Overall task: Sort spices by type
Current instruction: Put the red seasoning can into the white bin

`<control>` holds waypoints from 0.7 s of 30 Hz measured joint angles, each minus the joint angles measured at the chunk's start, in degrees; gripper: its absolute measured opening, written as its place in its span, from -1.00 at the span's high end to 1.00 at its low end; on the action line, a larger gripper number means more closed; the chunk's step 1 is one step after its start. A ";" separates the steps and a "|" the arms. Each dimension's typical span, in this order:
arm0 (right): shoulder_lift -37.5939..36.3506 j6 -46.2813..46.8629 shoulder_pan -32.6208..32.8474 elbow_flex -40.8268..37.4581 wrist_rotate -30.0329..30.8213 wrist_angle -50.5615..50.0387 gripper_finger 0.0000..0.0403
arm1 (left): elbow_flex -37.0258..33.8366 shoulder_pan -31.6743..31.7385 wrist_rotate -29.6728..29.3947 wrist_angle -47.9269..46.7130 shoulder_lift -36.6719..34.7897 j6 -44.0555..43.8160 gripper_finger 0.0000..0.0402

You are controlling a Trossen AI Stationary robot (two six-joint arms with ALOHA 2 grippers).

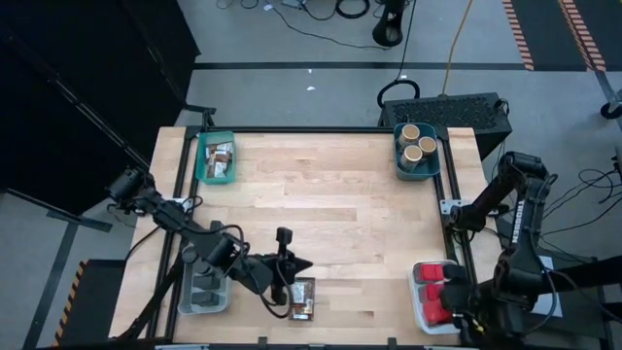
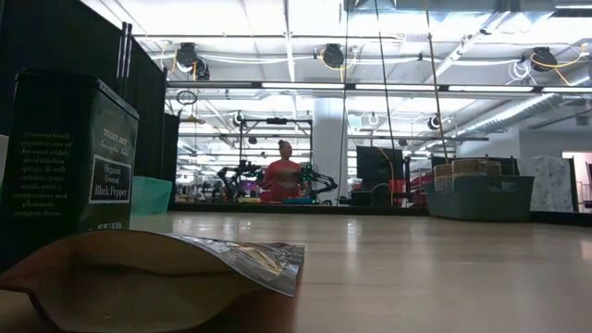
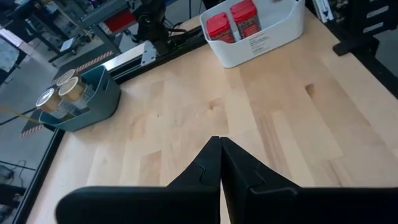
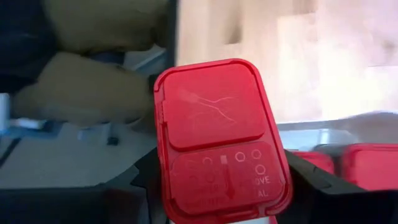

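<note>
Right gripper (image 4: pixel 217 186) pinches a red tin (image 4: pixel 219 140) between its fingers, holding it over the white bin (image 1: pixel 416 292) at the near right corner of the table, where other red tins (image 1: pixel 434 275) already stand; the grip sits low on the tin's body, so the lidded top stands free; if the fingers part while the tin hangs above a neighbour's lid rather than a gap, it could land askew and tip, or knock a standing tin over; the bin's wall is close too, and a tin caught on the rim might fall outside onto the table (image 1: pixel 330 204).

Left gripper (image 3: pixel 221 168) has its fingers pressed together on nothing, near the table's front edge, just beside a flat printed packet (image 1: pixel 302 297); a dark pepper tin (image 2: pixel 69 162) stands right behind that packet in the low view; I judge the packet hard to lift, being limp and flat on the wood, and a sideways sweep of the closed fingers could shove it off the front edge or topple the dark tin.

Farther out, the tan cylinders (image 1: pixel 416 143) sit in a teal bin (image 1: pixel 399 167) at the far right, packets fill another teal bin (image 1: pixel 202 156) at the far left, and a clear bin (image 1: pixel 185 292) with dark jars lies near the left arm's elbow; that elbow could nudge it.
</note>
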 joint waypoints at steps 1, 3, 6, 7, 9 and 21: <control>0.00 0.08 0.54 0.00 -0.01 0.56 0.05 | 0.00 0.24 0.00 0.22 0.00 0.00 0.97; 0.00 0.73 1.36 0.00 0.61 0.12 0.05 | 0.00 0.75 0.34 2.09 0.00 0.01 0.97; 0.20 4.71 2.25 0.00 -1.86 -1.45 0.05 | 0.00 1.79 3.60 6.30 0.00 0.18 0.97; 0.38 6.05 2.57 0.00 -2.94 -2.40 0.05 | 0.00 2.14 4.61 7.20 0.00 0.19 0.97; 0.89 8.30 3.23 0.00 -3.51 -4.44 0.05 | 0.00 2.65 5.14 8.59 0.00 0.17 0.97; 7.84 8.00 3.74 0.00 0.01 -4.81 0.05 | 0.00 3.73 5.22 8.94 1.27 0.11 0.97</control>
